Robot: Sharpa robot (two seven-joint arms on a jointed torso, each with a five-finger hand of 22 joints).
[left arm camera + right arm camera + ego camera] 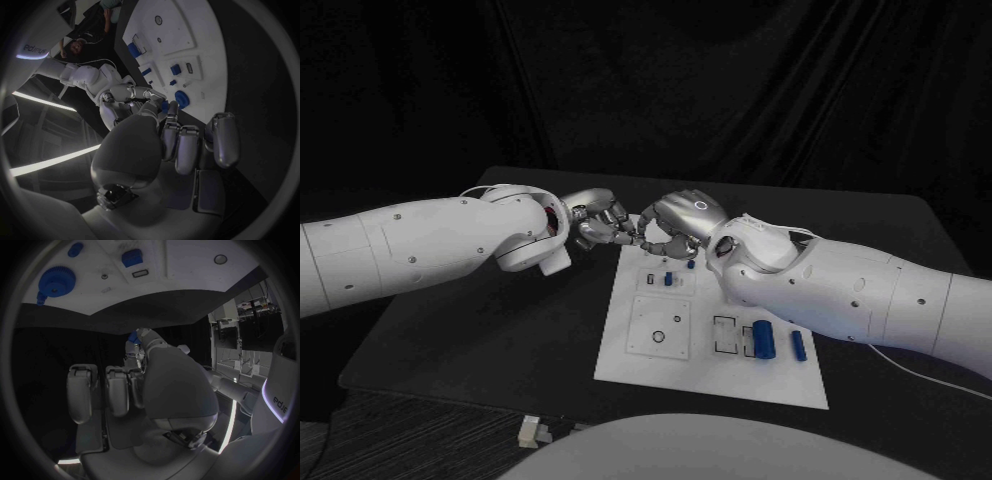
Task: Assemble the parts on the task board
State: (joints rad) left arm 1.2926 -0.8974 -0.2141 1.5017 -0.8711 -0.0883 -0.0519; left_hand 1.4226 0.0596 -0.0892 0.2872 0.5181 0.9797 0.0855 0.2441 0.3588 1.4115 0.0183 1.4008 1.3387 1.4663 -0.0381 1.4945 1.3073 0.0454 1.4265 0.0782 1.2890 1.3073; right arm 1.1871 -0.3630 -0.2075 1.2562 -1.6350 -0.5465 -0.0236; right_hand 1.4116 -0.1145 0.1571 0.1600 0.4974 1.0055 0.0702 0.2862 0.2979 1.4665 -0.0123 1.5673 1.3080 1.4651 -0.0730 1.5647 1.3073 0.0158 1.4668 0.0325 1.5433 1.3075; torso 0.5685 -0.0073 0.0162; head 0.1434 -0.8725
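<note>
In the head view, nearest to you, you see the white task board (711, 375) in the lower middle of the frame. Two long blue parts (764, 339) lie side by side near its right edge, and a small blue part (668, 279) stands near its far end.

Beyond the board, at the centre of the frame, the left hand (596, 222) and the right hand (672, 225) meet, fingertips almost touching. From here you cannot tell what is between them.

The right wrist view gives more: a small blue piece (133, 336) sits at the tips of the right hand's thumb and a finger, pinched there, while the other fingers (83, 390) are curled inward, close together. This view also shows a blue gear (55, 281) on the board.

In the left wrist view the left hand's fingers (187, 147) are curled inward; whether they grip something, you cannot tell. The other hand's fingers come close to them.

No writing on the board can be read.
</note>
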